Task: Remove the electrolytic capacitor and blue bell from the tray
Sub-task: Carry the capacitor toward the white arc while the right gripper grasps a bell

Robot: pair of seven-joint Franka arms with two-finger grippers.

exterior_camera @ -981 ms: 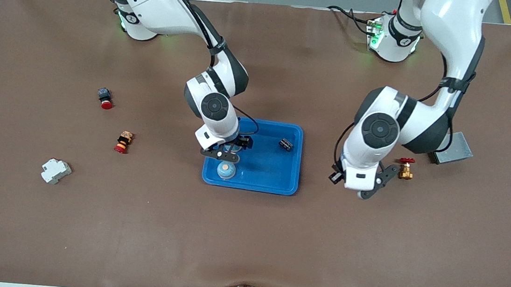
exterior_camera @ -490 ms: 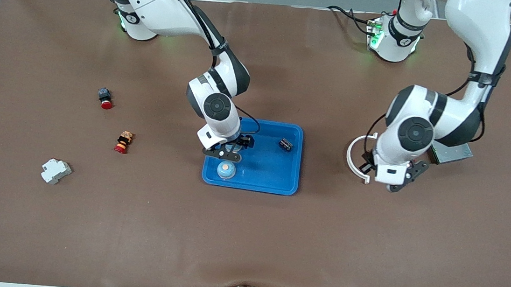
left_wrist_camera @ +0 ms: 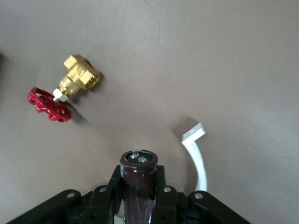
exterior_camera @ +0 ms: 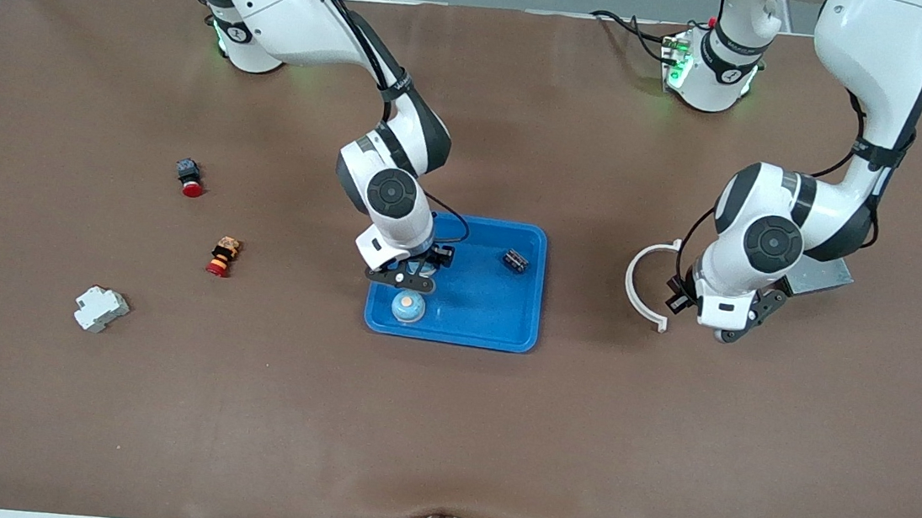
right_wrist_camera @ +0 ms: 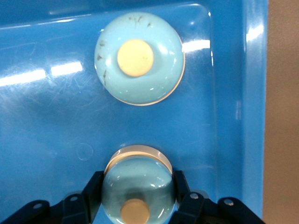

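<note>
Bell [right_wrist_camera: 138, 195] clamped in right claw [right_wrist_camera: 138, 198] over tray [exterior_camera: 525, 299] | capacitor [left_wrist_camera: 138, 179] gripped by left claw [left_wrist_camera: 138, 205], lower end hidden

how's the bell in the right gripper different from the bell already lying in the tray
The held bell sits between the right gripper's fingers over the blue tray; the loose bell rests free on the tray floor. The loose bell's dome carries dark scuff marks, while the held bell's dome looks clean. The loose bell shows whole; the held bell is partly hidden by the fingers. Both are pale blue domes with a tan button on top.
</note>
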